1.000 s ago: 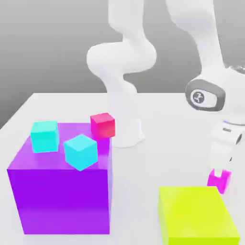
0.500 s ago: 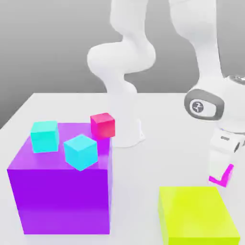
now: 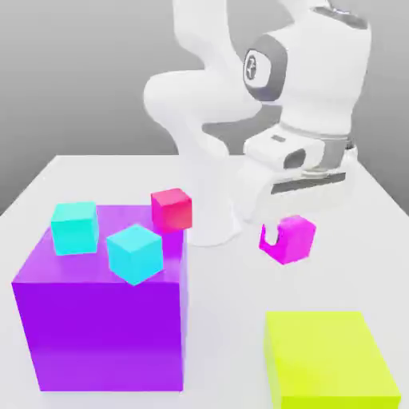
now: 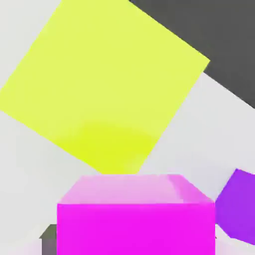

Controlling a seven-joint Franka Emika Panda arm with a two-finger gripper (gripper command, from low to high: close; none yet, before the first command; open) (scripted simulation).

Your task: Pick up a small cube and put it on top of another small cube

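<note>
Exterior view: our gripper [image 3: 279,233] is clamped on the small magenta cube [image 3: 292,239], held above the table [image 3: 232,343], near the yellow-green block [image 3: 323,351].

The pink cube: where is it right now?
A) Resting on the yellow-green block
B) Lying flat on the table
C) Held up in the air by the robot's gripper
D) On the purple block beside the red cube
C: the pink cube hangs clear above the table, gripped by the gripper.
</note>
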